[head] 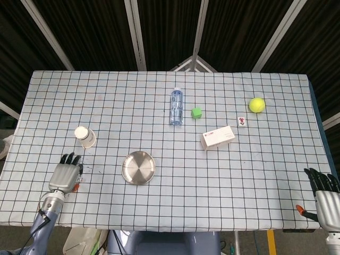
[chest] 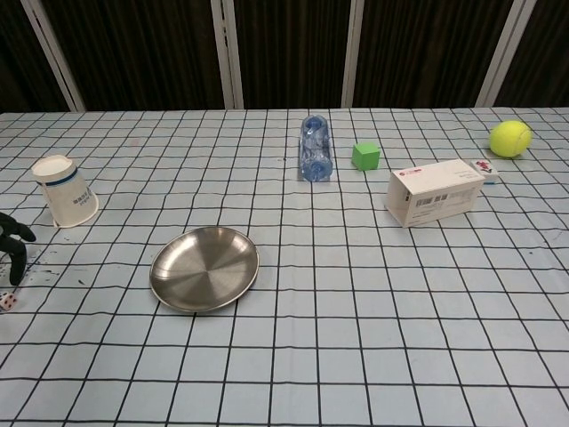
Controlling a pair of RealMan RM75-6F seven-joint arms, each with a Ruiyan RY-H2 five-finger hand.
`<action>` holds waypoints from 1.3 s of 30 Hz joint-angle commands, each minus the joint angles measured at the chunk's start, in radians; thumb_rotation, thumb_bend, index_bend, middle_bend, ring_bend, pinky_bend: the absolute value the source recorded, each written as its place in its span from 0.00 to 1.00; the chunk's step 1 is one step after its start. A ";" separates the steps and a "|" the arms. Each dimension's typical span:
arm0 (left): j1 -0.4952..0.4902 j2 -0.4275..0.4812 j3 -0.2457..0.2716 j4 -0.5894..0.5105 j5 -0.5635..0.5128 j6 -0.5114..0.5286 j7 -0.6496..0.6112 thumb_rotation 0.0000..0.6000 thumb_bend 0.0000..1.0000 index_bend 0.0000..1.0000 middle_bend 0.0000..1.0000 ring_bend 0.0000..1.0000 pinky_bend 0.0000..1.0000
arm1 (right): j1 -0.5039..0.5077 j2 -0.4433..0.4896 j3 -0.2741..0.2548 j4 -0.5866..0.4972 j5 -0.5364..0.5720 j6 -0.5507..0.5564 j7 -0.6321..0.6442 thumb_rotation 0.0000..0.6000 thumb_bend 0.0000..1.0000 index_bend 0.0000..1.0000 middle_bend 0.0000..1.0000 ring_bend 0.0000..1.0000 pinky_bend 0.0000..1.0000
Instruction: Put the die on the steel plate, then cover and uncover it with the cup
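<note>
L hand (head: 65, 175) low over the table (head: 170, 202) near front-left edge, fingers (chest: 15, 249) pointing mostly fwd right above the die (chest: 7, 302). Can't tell if they touch it, nothing pinched as far as chest cam shows; fingers look loosely apart, not clamped. Die sits on the checkered cloth, left of the steel plate (head: 138, 168), well apart from it. Plate bare, lying flat, front-left of table centre. Cup (head: 85, 136) is upside down, tilted a bit, behind the L hand and back-left of plate, apart from both.

R hand (head: 324, 188) at front-right corner, off the table edge, holds nothing, fingers apart and pointing fwd.

Other stuff: water bottle (head: 176, 107) lying on its side mid-table, green cube (head: 196, 112) just right of it, white box (head: 217, 137) nearer front from cube, small tile (head: 241, 122) w/ red mark beside box, tennis ball (head: 257, 104) far right.
</note>
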 commanded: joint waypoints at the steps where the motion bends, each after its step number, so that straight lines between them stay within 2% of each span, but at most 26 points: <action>1: -0.002 -0.006 0.003 0.007 -0.006 0.000 0.002 1.00 0.37 0.45 0.12 0.00 0.06 | -0.001 0.001 0.001 -0.001 0.001 0.002 0.001 1.00 0.04 0.11 0.12 0.13 0.09; 7: -0.006 -0.015 0.005 0.014 -0.006 0.003 0.002 1.00 0.38 0.46 0.13 0.00 0.06 | 0.000 0.001 0.000 0.000 0.002 -0.001 0.001 1.00 0.04 0.11 0.12 0.13 0.09; 18: -0.007 -0.020 0.014 0.025 0.010 0.004 -0.024 1.00 0.47 0.52 0.16 0.00 0.06 | 0.002 -0.001 -0.001 -0.002 0.005 -0.006 -0.001 1.00 0.04 0.11 0.12 0.13 0.09; 33: -0.003 -0.013 0.023 0.008 0.020 0.026 -0.031 1.00 0.48 0.52 0.16 0.00 0.06 | 0.002 0.001 -0.002 -0.006 0.005 -0.007 -0.002 1.00 0.04 0.11 0.12 0.13 0.09; 39: 0.002 0.005 0.013 -0.051 0.092 0.072 -0.072 1.00 0.48 0.52 0.17 0.00 0.06 | 0.002 0.001 -0.002 -0.006 0.004 -0.005 0.000 1.00 0.04 0.11 0.12 0.13 0.09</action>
